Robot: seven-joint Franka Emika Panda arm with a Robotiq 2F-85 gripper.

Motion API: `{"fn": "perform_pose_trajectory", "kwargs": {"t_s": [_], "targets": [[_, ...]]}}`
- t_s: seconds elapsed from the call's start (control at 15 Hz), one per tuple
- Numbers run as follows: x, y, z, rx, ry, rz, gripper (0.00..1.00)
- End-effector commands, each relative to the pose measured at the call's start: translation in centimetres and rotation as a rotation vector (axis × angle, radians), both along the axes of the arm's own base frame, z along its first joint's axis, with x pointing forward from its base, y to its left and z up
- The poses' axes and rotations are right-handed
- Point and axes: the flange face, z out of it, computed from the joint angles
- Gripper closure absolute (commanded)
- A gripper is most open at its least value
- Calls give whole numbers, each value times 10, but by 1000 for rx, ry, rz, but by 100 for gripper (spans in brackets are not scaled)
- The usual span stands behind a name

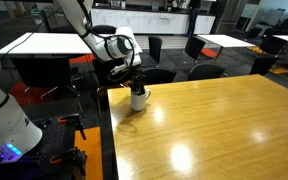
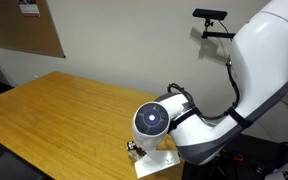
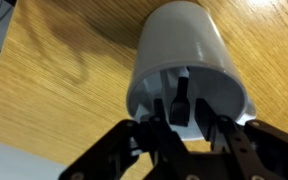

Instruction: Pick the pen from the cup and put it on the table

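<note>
Wrist view: black gripper (image 3: 184,128) straddles the thin dark pen (image 3: 181,95) inside the small white ceramic mug (image 3: 184,40); whether it grips, I cannot tell. Mug stands near a corner of the honey-yellow wooden bench (image 1: 204,130)

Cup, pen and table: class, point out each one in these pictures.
cup (image 3: 184,40), wrist view, outer white wall.
pen (image 3: 181,98), wrist view, dark shaft inside the cup.
table (image 1: 224,120), an exterior view, bare wooden top.

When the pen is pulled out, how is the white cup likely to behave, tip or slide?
The cup looks like stiff glazed ceramic, probably heavy enough to stay upright. The table is glossy, so a nudge from the gripper might slide it. It stands near the table's edge, so sliding seems risky.
</note>
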Motion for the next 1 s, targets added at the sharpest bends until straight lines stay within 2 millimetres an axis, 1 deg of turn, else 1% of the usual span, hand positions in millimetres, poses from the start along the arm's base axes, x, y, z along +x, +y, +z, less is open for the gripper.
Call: {"fn": "perform_pose_trajectory", "kwargs": {"t_s": [0.0, 0.13, 0.2, 0.27, 0.6, 0.93], "targets": [[7, 4, 1, -39, -12, -21, 82], [8, 5, 0, -42, -12, -17, 97], [8, 6, 0, -43, -12, -17, 100], [9, 6, 0, -45, -12, -16, 95], [5, 11, 3, -51, -8, -16, 95], [-12, 28, 21, -101, -25, -32, 95]]}}
